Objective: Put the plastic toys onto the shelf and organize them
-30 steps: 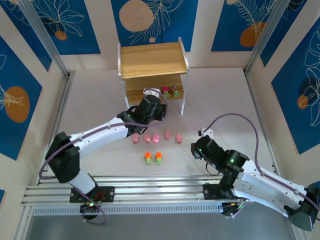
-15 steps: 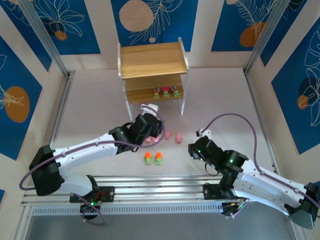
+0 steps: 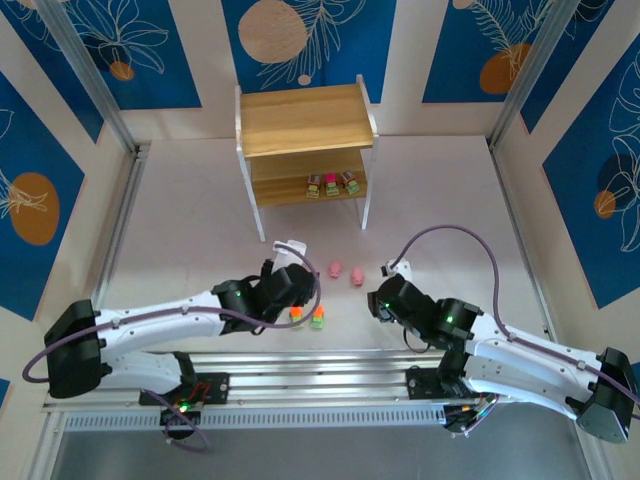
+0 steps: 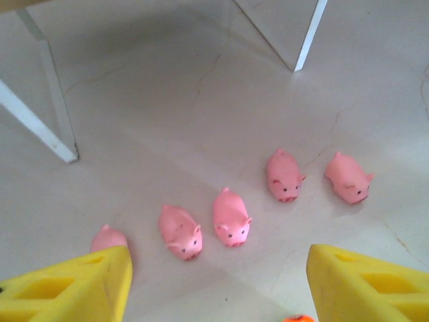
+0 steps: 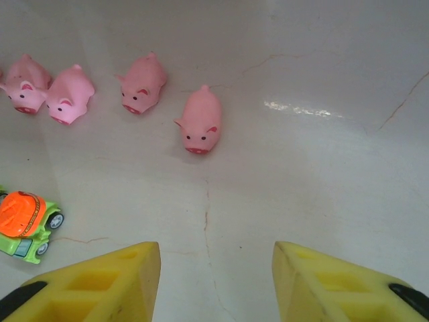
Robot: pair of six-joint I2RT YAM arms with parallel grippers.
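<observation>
The left gripper (image 4: 218, 288) hovers low over the pale table (image 4: 201, 80), its yellow fingers spread wide with nothing between them. The right gripper (image 5: 216, 278) is likewise parted and empty. The small two-tier shelf of light wooden boards on thin white legs (image 3: 305, 120) stands well beyond both, with three blocky green-based toys (image 3: 331, 184) on its lower board. The row of five rounded pink plastic pigs (image 4: 230, 217) lies straight ahead of the left gripper, which looks the nearer arm for the middle ones. Their bodies point snout-first toward it, so the fingers would probably close on the flanks. The end pig (image 5: 201, 119) sits ahead of the right gripper, slightly left of its gap. A green toy truck with an orange drum (image 5: 27, 223) lies just outside that gripper's left finger.
</observation>
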